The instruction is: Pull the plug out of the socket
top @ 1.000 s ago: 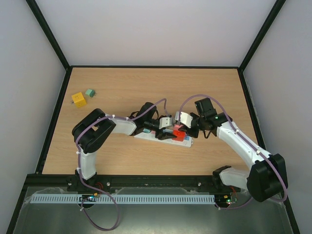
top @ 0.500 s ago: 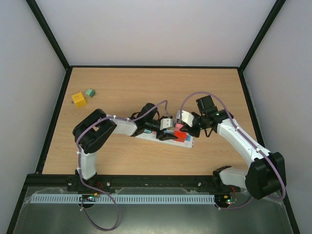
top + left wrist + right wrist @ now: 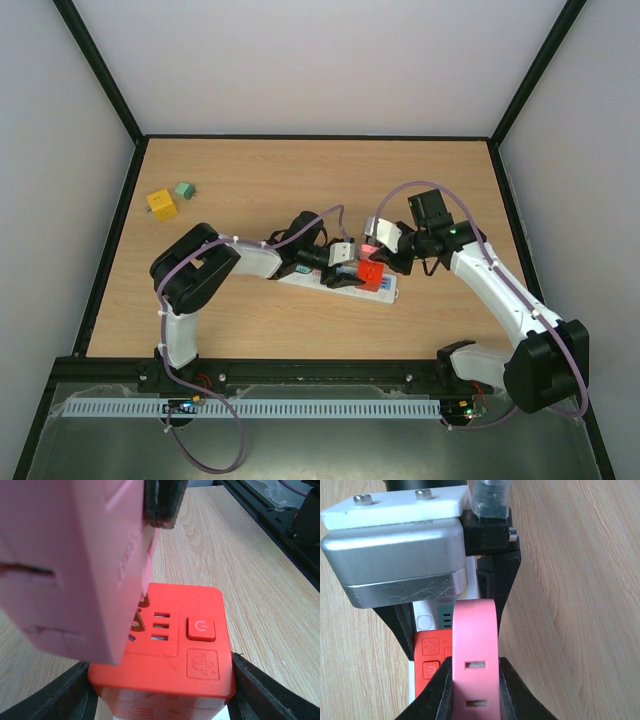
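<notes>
We are starting at the near side, where the white power strip point(image 3: 385, 291) is lying flat on the wooden table point(image 3: 300, 180). A red socket block point(image 3: 175, 645) is sitting on its right end. The left gripper point(image 3: 160, 692) is about half open and is hugging this red block from both sides to hold it down. Just past it, the pink plug point(image 3: 474, 630) is sitting over the holes of the red block. The right gripper point(image 3: 475, 680) is squeezing it tight between both fingers. We cannot tell if the pins are all the way out, though they are showing between the plug and the red block. Far off at the back left, a yellow block point(image 3: 161, 204) and a green block point(image 3: 183, 189) are resting well apart from all this. We are thinking a few things could go wrong. The smooth plug could slip out of the fingers. A pull at a slant could jam or bend the pins. If the left grip slides, the whole strip could lift up too. The strip's long side is running left to right, with its right end a bit nearer the arms. The plug is tipping and is not standing straight up.
</notes>
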Controlling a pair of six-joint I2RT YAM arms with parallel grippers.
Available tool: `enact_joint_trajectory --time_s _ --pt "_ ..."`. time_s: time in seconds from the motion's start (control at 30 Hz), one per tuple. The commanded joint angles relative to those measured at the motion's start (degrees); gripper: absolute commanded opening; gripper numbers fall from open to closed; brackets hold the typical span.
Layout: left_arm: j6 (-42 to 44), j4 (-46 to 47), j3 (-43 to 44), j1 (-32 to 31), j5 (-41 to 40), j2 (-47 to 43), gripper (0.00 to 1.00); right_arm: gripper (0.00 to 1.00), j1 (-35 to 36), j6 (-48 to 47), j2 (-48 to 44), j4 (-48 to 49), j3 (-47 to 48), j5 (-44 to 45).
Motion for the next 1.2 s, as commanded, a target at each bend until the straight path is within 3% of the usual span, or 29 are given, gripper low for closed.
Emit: enact_joint_trajectory --time_s 0.0,0.2,0.4,0.57,0.73,0.93,1.17 --pt "1.4 -4.2 -0.3 0.3 -0.9 3.4 0.41 0.06 -1.0 -0.7 -1.3 -1.2 2.3 -0.1" --pt "-1.4 -5.6 1.5 1.0 0.7 1.2 0.52 0.05 -2.3 0.3 -2.5 -2.7 3.4 0.6" --pt "-6.3 -5.1 2.2 1.0 0.7 -3.2 0.84 0.05 -2.9 5.0 -3.0 -1.8 5.9 -1.4" --pt "-10.1 -6.6 3.0 1.6 -0.3 -8.2 0.98 0.05 -3.0 10.5 -2.5 -0.6 9.4 -3.7" --pt "-9.8 -16.2 3.7 4.9 0.3 -14.7 0.99 0.05 -3.2 17.3 -1.9 1.8 12.8 -8.1" --pt "-1.7 -31.3 2.0 10.9 0.5 -25.7 0.99 0.06 -3.2 28.1 -0.5 6.7 15.8 -16.6" --pt "-1.0 -49.0 5.7 18.5 3.2 -35.2 0.95 0.06 -3.1 46.6 -0.1 22.8 12.9 -27.1"
